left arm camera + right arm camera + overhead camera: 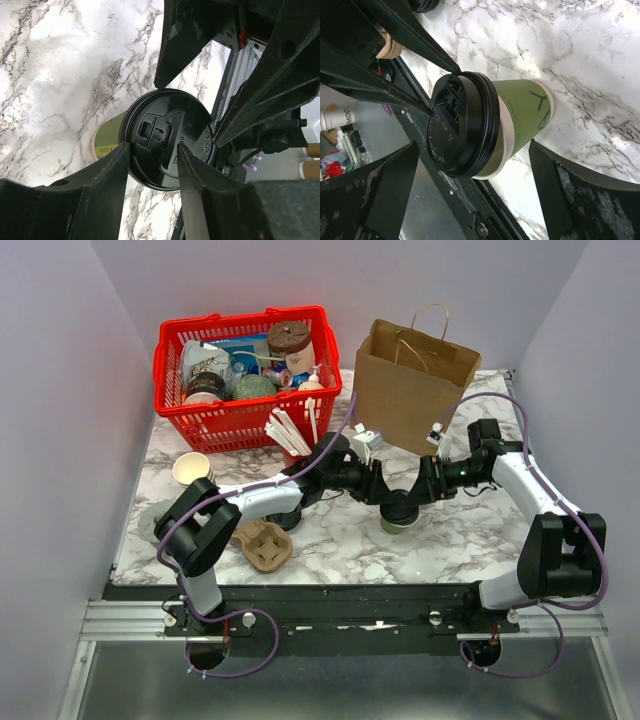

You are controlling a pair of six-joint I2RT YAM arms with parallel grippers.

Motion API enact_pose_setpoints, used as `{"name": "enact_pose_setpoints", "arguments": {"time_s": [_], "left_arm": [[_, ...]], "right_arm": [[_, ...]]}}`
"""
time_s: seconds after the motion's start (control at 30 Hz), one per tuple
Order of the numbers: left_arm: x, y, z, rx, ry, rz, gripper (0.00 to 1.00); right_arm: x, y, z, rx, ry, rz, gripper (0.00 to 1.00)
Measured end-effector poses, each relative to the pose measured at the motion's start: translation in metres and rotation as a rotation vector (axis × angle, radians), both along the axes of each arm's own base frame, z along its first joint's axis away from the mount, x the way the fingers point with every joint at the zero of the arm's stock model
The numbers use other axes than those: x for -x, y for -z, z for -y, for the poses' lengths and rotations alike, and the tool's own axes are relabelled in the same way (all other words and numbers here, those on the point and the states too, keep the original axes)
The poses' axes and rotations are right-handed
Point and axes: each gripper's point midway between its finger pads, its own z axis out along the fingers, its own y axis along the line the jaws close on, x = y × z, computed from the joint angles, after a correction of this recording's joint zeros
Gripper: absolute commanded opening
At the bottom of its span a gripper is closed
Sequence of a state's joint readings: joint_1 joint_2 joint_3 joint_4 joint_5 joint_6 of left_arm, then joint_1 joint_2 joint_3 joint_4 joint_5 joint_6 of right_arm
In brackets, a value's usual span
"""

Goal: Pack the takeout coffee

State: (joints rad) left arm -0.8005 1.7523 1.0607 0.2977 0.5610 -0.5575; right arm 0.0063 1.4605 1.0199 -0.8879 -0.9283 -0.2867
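The takeout coffee (pixel 403 523) stands upright on the marble table, front of centre: a green cup (pixel 525 117) with a pale upper band and a black lid (pixel 167 137). My left gripper (pixel 154 146) is partly open above it, its fingertips (pixel 454 69) resting on the lid's top. My right gripper (pixel 474 145) is open wide, one finger on each side of the cup and not touching it. In the top view the left gripper (pixel 388 495) and right gripper (pixel 420 496) meet over the cup.
A brown paper bag (pixel 415 390) stands open behind the cup. A red basket (pixel 240 425) of goods is at the back left. A lidless cup stack (pixel 192 468) and a cardboard cup carrier (pixel 262 545) lie at the left.
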Motion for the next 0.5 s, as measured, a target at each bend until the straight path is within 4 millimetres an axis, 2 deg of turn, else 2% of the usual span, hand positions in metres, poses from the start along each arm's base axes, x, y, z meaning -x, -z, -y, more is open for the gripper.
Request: {"name": "enact_pose_setpoints", "arguments": {"time_s": [0.5], "left_arm": [[-0.003,-0.014,0.004,0.023,0.000,0.023,0.50]], "right_arm": [[0.007,0.002,0.000,0.003,-0.010,-0.030,1.00]]}}
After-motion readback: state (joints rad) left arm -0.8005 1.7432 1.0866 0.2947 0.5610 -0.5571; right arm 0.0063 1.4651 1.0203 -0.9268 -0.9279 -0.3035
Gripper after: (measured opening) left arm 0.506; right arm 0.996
